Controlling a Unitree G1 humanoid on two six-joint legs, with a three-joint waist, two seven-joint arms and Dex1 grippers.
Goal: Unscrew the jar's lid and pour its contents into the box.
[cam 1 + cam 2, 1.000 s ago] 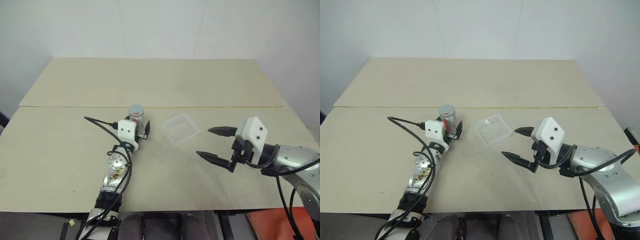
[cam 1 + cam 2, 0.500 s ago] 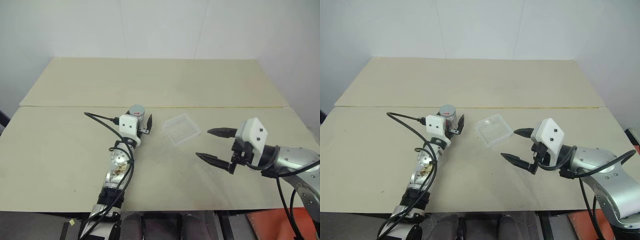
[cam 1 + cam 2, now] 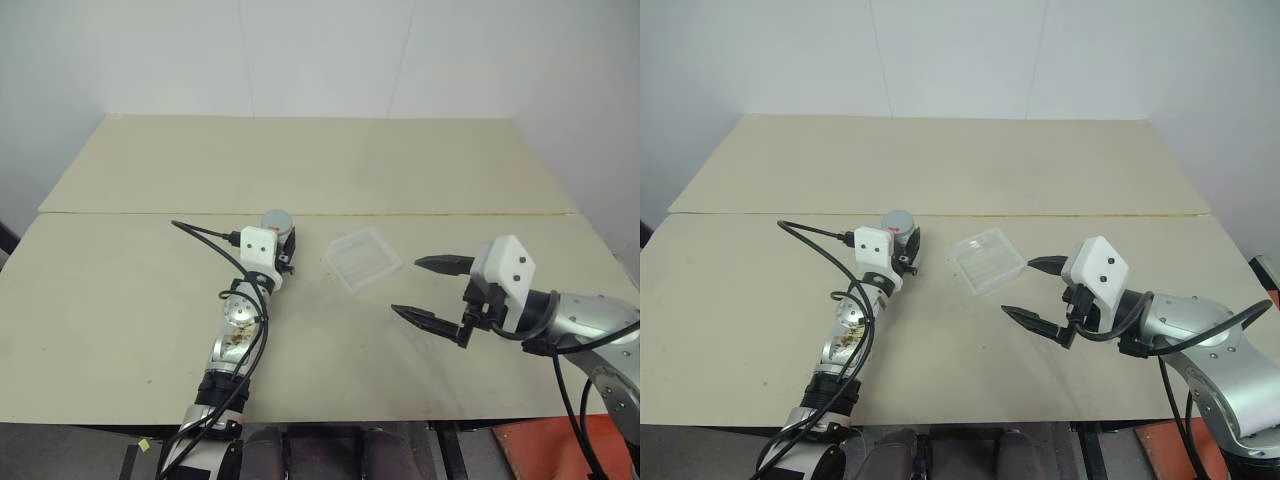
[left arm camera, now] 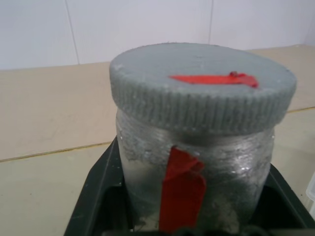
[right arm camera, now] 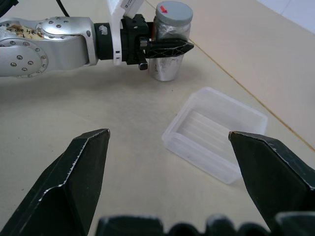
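Jar (image 5: 169,46) stands upright on the pale surface (image 3: 330,170), left of centre, its grey lid (image 4: 203,83) screwed on and crossed by red tape. Left pincer (image 5: 165,47) is clamped around its body. Clear box (image 3: 362,257) lies just right of it. Right pincer (image 3: 432,291) hovers spread wide, empty, right of the box.

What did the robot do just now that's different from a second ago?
The left gripper slid forward around the jar and shut on it. The lid is still on. The box and the open right gripper stayed where they were.
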